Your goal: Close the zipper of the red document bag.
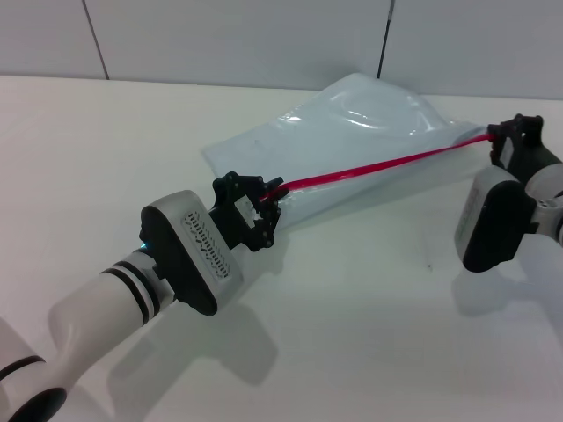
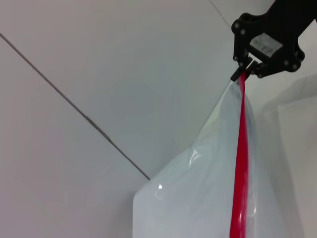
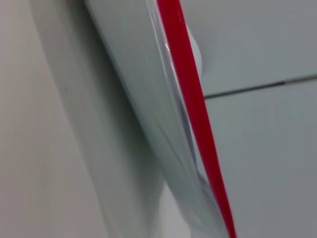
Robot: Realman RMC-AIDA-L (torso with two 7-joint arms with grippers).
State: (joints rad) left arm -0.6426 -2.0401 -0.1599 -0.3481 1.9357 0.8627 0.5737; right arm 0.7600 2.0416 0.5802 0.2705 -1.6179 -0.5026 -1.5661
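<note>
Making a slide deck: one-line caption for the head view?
Left claw and right claw grip opposite ends of the red zipper, holding the document bag taut above the table.

No readable text; markings on left arm housing and right gripper label illegible.

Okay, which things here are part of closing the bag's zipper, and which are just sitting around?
Part of the job:
- red document bag
- zipper
- left gripper, at one end of the zipper
- right gripper, at the other end

Just there:
- white table
- wall behind
</note>
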